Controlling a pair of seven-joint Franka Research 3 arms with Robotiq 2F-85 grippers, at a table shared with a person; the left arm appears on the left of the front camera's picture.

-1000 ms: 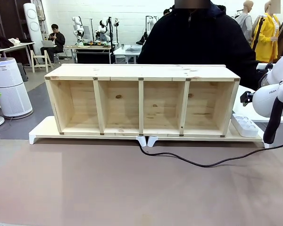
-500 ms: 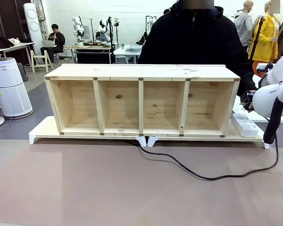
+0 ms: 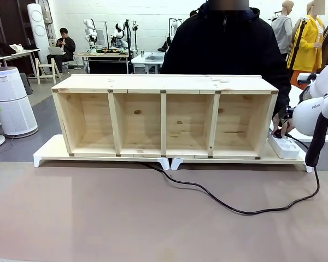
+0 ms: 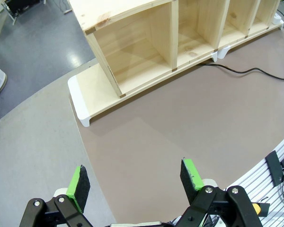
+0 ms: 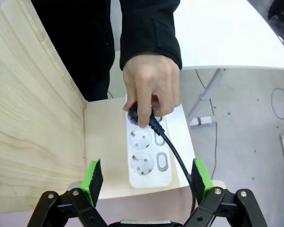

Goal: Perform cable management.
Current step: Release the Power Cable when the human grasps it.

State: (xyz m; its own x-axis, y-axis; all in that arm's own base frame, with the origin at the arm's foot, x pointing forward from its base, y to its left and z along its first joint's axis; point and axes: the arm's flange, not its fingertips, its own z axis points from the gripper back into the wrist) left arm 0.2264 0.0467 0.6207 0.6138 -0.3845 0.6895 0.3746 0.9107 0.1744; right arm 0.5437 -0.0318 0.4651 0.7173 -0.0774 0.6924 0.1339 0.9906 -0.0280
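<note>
Brown matting covers the shared table (image 3: 126, 218), on which a four-bay wooden shelf unit (image 3: 164, 117) stands on white risers. The cable (image 3: 229, 204) is seen running from beneath the shelf's front edge, looping across the mat to the right and rising toward the white power strip (image 5: 149, 158). Its plug (image 5: 135, 113) is pinched in the person's hand (image 5: 149, 87) at the strip's far socket. The right gripper (image 5: 146, 177) is held above the strip with jaws spread wide and nothing between them; the left gripper (image 4: 132, 177) hovers over bare mat, likewise spread and empty. A descent by the right gripper is judged liable to strike the hand or catch the cord beside its finger. The slack loop could be snagged by the right arm.
</note>
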